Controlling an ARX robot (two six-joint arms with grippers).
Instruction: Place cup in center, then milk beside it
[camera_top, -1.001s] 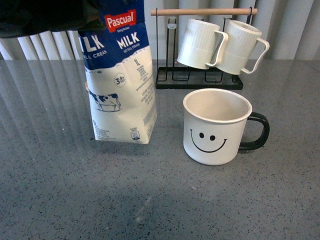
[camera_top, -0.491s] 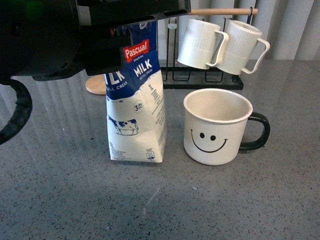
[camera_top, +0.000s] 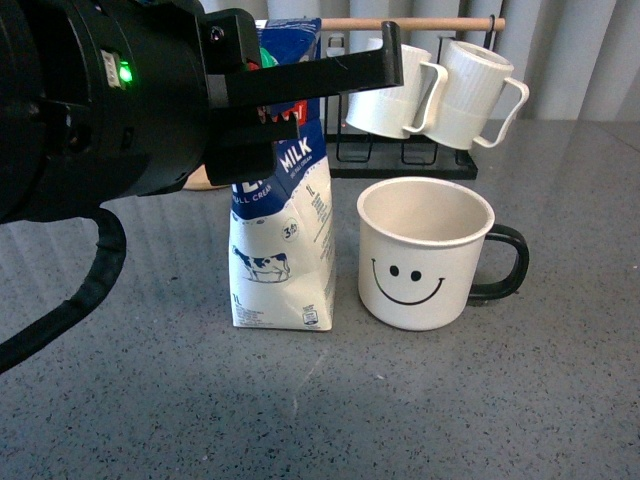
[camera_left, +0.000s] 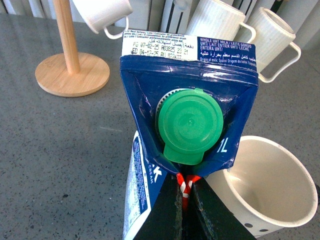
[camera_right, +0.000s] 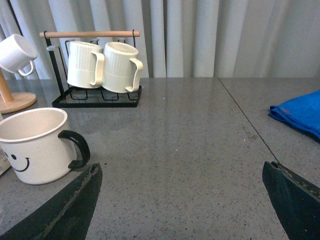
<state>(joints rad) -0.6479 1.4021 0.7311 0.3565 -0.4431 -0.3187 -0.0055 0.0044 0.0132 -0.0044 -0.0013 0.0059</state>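
Jaws of the left gripper (camera_top: 300, 95) are pinched narrow on the top of the milk (camera_top: 285, 250), a finger on each side of its folded blue top, reaching in from the robot's left. Those of the right gripper (camera_right: 181, 167) stand wide with nothing between them, off to the right of the cup. On the grey table (camera_top: 520, 400) the milk is upright near the middle, long axis vertical. Its base is at the surface or just above it, and the front view does not settle which. The cup (camera_top: 425, 255) stands just beside it on the right with a thin gap between them, smiley face toward the robot and handle pointing right, away from the milk. The green cap (camera_left: 190, 125) faces up into the left wrist camera. Both things look about where the task wants them, so what seems left is to let go. The hold sits high on a tall thing with the cup close on its right, so the jaws should open cleanly and retreat upward or leftward. Any drag rightward could tip the milk onto the cup.
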